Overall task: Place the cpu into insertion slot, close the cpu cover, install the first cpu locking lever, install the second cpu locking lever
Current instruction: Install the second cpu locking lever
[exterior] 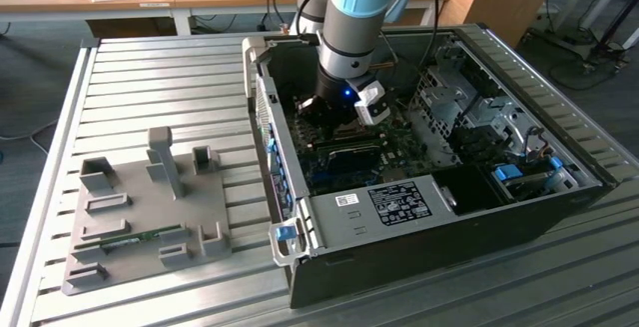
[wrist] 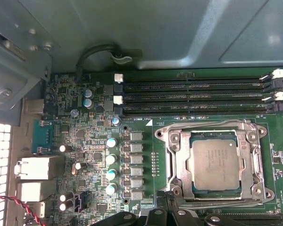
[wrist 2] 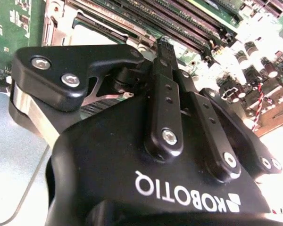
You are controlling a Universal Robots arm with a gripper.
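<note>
Silvery-grey square cpu [wrist: 215, 164] lies flat inside the closed cpu cover [wrist: 175, 160]

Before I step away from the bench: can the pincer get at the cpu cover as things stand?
Probably yes. The pincer hangs inside the open case just beside the socket, and the cpu cover lies flat around the cpu with nothing over it.

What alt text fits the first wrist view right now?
The cpu sits in its socket on the green motherboard, with the cpu cover closed around it. Memory slots run beside the socket, and the black gripper is near the cover's edge.
</note>
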